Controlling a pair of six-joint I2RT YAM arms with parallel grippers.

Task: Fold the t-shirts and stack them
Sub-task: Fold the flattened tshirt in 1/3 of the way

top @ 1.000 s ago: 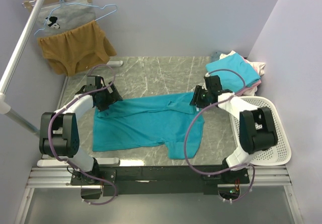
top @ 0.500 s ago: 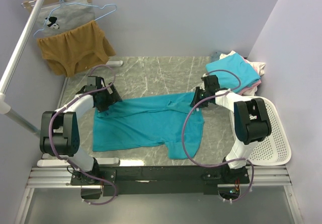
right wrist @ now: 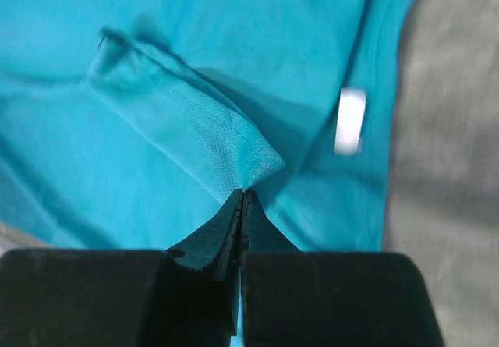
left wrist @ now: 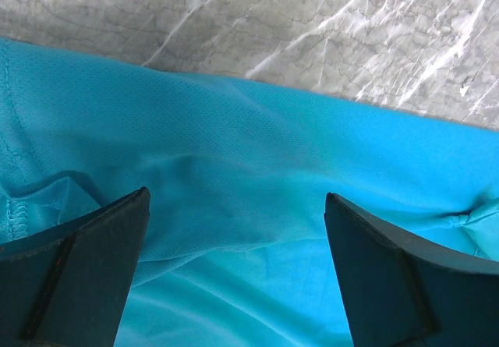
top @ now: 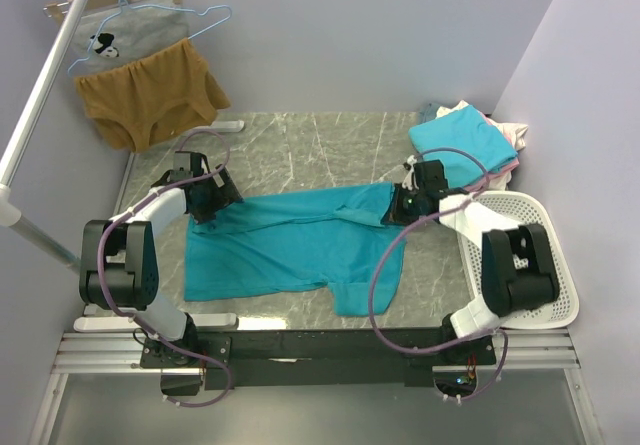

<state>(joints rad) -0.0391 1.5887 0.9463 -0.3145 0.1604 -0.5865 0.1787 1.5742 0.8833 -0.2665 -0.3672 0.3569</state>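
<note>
Top external: teal t-shirt (top: 290, 245) spread mid-frame on tabletop (top: 300, 150). Right hand (top: 399, 206) pinched fully closed on raised fold at shirt's right edge. Left hand (left wrist: 234, 234) spread wide, holding nothing – over shirt's upper-left edge. Turquoise t-shirt (top: 465, 143) upper right.

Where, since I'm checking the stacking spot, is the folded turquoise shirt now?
In the top view the turquoise shirt lies at the table's far right corner, atop a clothes pile, just beyond the right gripper.

Lab cell (plain walls (top: 380, 35), bolted arms (top: 148, 208))
</note>
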